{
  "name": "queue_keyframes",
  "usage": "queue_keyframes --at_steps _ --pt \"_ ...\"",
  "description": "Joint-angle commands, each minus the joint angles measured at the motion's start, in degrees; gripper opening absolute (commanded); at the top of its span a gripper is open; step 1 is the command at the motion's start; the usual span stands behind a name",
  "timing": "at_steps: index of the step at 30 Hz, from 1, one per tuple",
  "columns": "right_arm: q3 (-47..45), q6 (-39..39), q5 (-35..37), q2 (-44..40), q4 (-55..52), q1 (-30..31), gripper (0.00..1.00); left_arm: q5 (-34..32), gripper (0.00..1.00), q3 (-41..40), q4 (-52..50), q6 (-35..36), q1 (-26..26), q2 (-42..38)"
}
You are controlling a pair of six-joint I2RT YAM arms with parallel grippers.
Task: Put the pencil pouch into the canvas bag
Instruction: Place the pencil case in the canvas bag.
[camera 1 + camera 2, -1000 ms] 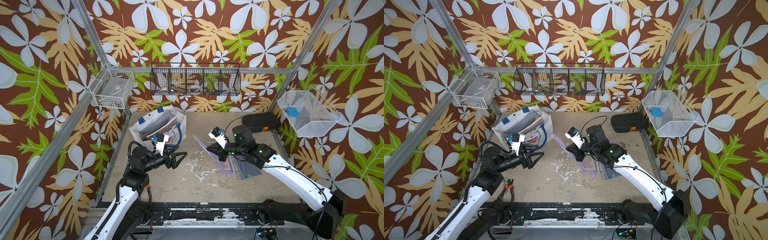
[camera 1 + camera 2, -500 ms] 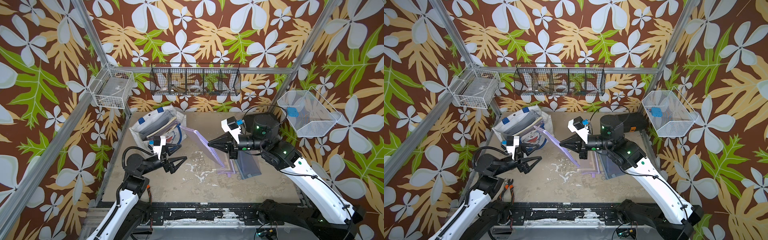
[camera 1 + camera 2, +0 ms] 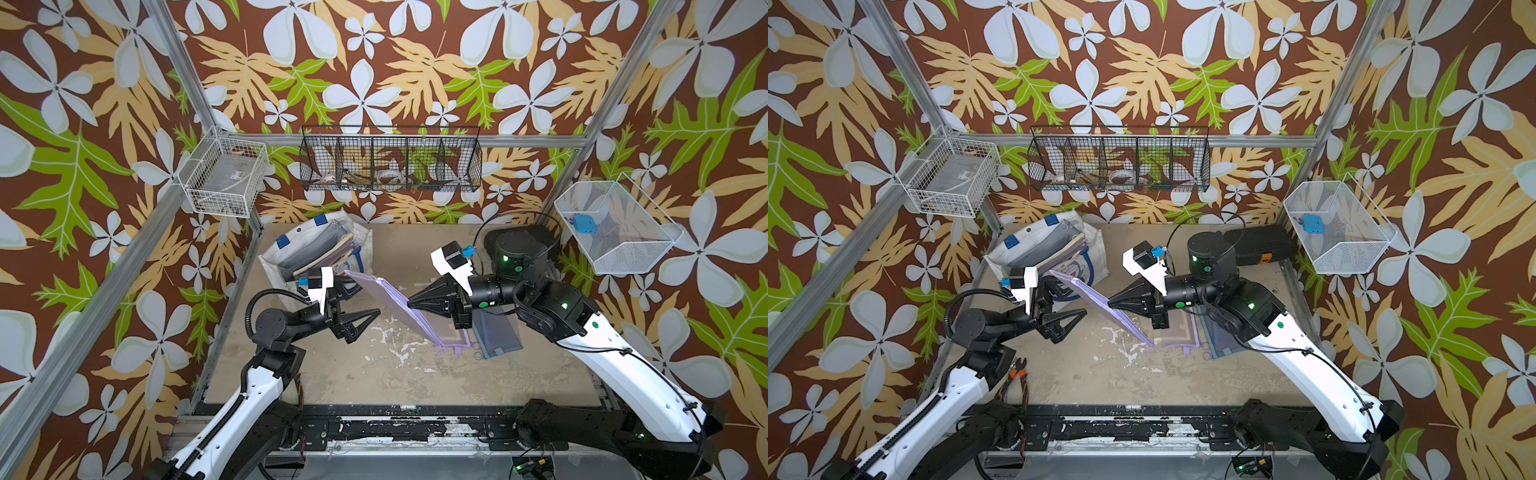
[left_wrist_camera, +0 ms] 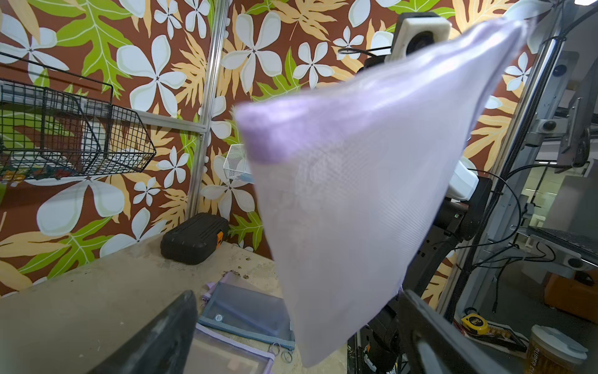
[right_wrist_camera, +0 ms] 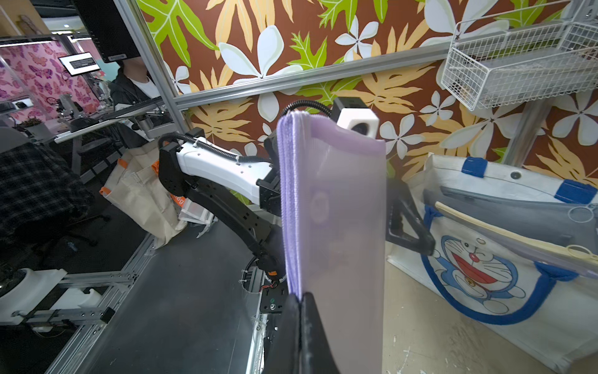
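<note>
Leafy flowered wallpaper closes in a worn beige table (image 3: 374, 374). A second ago the right gripper (image 3: 411, 302) was low over the table by the flat pouches. It is now raised and swung toward the canvas bag (image 3: 272, 266), and the purple pencil pouch (image 3: 386, 301) has come up with it, clear of the table. The left gripper (image 3: 365, 300) has risen a little and turned somewhat.

The right arm reaches in from the front right with its forearm near level, its gripper pointing across at the left arm. Its jaws are clamped on one edge of the pencil pouch. The pouch stands on edge between the two grippers, just in front of the canvas bag and outside it. The left arm is bent at the elbow with its gripper level and released. Its spread fingers (image 4: 155, 340) face the pouch, and contact with it cannot be told.

There are two arms and one canvas bag at the back left, with flat things inside. Three pouches are out of the bag: the held one, a purple-edged pouch (image 3: 453, 337) and a grey-blue pouch (image 3: 496, 332), both flat on the table. One black case (image 3: 1258, 245) sits at the back right. Three baskets hang on the walls: a white wire basket (image 3: 224, 183), a black wire basket (image 3: 390, 164) and a white mesh basket (image 3: 615, 232).
</note>
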Motion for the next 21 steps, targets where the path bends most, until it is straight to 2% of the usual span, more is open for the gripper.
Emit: queue_keyframes --at_steps 1,4,11,16,21 --pt "0.3 1.57 -1.93 0.02 1.69 0.23 0.0 -0.87 0.97 1.81 4.27 1.87 -2.42 2.09" --pt "0.04 2.02 -2.13 -0.51 2.12 0.37 0.0 -1.99 0.96 3.02 4.4 3.31 -3.78 3.38" --pt "-0.31 2.01 -0.19 -0.71 2.29 0.33 0.0 0.29 0.67 2.6 9.62 1.15 -4.5 3.67" --pt "-0.25 2.17 -0.16 0.1 2.9 0.32 0.0 2.35 0.61 1.44 11.32 -0.21 -4.81 2.82" --pt "0.55 2.11 0.21 0.4 2.83 0.34 0.0 3.22 0.31 0.99 11.19 -0.37 -4.81 2.09"
